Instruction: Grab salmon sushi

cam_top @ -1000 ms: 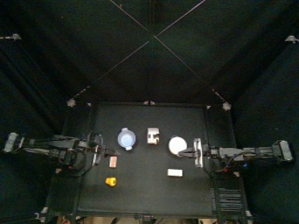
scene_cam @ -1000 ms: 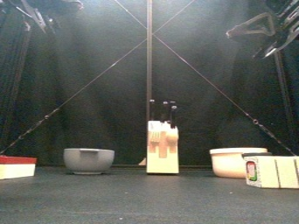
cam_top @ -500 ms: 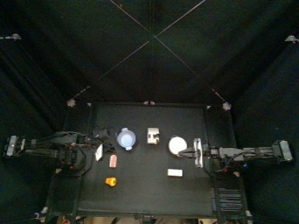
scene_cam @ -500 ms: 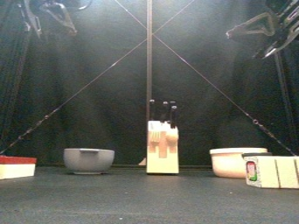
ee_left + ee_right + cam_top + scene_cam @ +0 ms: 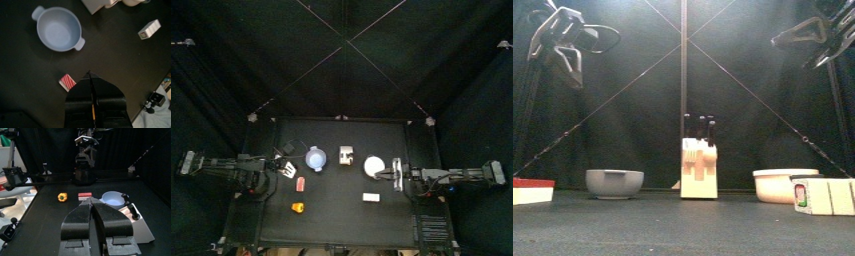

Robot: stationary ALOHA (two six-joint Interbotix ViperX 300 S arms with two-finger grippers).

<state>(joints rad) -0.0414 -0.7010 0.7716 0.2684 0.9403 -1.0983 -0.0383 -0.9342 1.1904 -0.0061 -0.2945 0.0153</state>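
salmon sushi (image 5: 67, 81): red-pink striped, white base | dish (image 5: 59, 29): pale blue

sushi (image 5: 531, 190): in the front view cut off by the left edge, only a red top over a pale base shows.
white block (image 5: 830, 196): cut off by the right edge in the front view.
white bowl (image 5: 135, 1): in the left wrist view only a sliver at the picture's edge.
top view: sushi (image 5: 301, 185) too small to tell its detail.
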